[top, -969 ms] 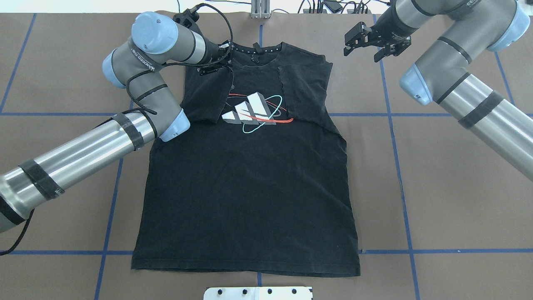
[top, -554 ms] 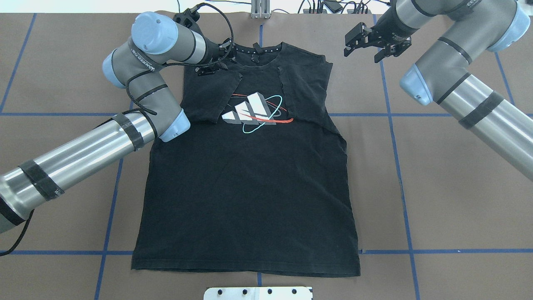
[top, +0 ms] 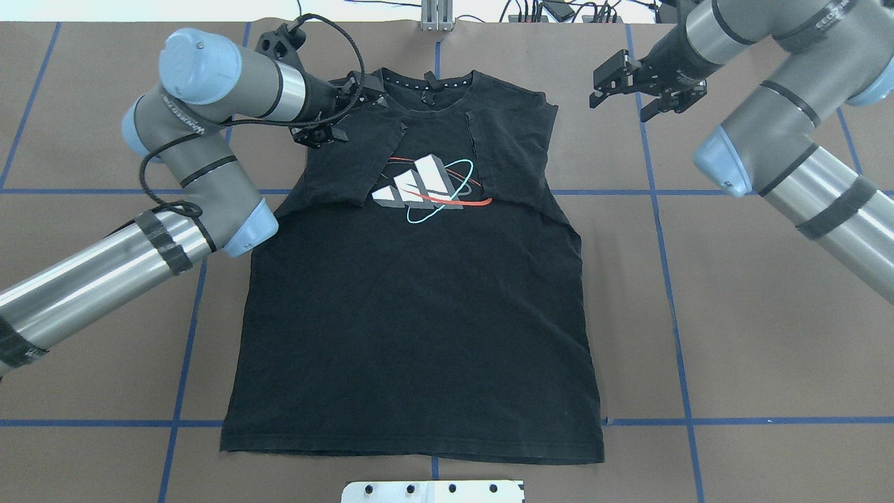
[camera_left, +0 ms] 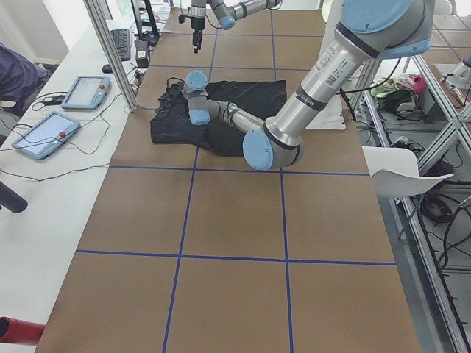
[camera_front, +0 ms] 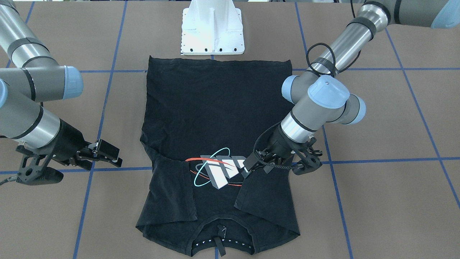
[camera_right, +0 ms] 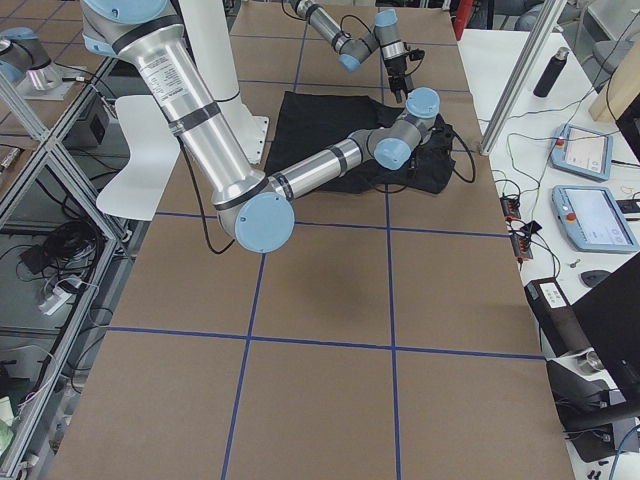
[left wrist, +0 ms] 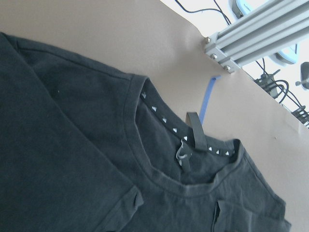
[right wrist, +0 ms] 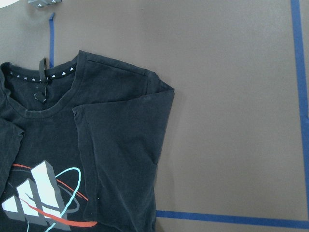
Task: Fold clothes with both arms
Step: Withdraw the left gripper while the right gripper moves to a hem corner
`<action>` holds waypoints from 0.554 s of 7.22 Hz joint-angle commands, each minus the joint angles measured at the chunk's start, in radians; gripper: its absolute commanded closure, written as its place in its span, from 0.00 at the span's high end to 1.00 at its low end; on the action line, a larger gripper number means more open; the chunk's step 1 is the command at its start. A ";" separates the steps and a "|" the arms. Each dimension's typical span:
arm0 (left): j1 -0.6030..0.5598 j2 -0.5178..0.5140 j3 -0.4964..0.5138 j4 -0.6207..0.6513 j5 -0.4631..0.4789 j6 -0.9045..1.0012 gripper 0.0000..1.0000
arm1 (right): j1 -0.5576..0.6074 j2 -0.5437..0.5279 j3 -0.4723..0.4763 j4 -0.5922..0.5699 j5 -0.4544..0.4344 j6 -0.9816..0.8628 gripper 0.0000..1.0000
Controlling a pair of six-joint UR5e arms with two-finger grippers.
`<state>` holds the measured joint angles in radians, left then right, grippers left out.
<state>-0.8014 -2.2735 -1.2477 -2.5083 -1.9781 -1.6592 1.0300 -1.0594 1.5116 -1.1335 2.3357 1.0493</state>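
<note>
The black T-shirt (top: 419, 314) lies flat on the brown table, logo (top: 429, 187) up and collar at the far edge. Both short sleeves are folded inward over the chest (camera_front: 172, 190). My left gripper (top: 342, 110) hovers open over the shirt's left shoulder, beside the folded left sleeve (top: 349, 164), holding nothing. In the front-facing view it (camera_front: 262, 166) sits by the logo's edge. My right gripper (top: 621, 96) is open and empty above bare table to the right of the shirt's right shoulder (camera_front: 112, 154). The wrist views show the collar (left wrist: 188, 145) and the folded right sleeve (right wrist: 120, 145), but no fingers.
The white pedestal base (camera_front: 212, 28) stands just behind the shirt's hem. Blue tape lines (top: 670, 279) cross the brown table cover. An aluminium post (top: 436, 14) rises beyond the collar. Tablets (camera_left: 85, 92) lie on the side desk, where a person's sleeve (camera_left: 15, 73) shows.
My left gripper let go of the left sleeve's edge and drew back to the left, off the sleeve. The sleeve corner settled flat. My right gripper shifted slightly right.
</note>
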 commanded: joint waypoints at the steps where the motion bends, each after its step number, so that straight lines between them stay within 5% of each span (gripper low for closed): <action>1: -0.001 0.159 -0.270 0.172 -0.011 0.057 1.00 | -0.008 -0.184 0.195 -0.027 -0.006 0.037 1.00; 4: 0.001 0.429 -0.605 0.287 -0.013 0.199 1.00 | -0.190 -0.348 0.477 -0.135 -0.069 0.215 1.00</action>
<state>-0.8010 -1.9372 -1.7484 -2.2430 -1.9905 -1.5011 0.9315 -1.3474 1.8861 -1.2460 2.3079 1.1793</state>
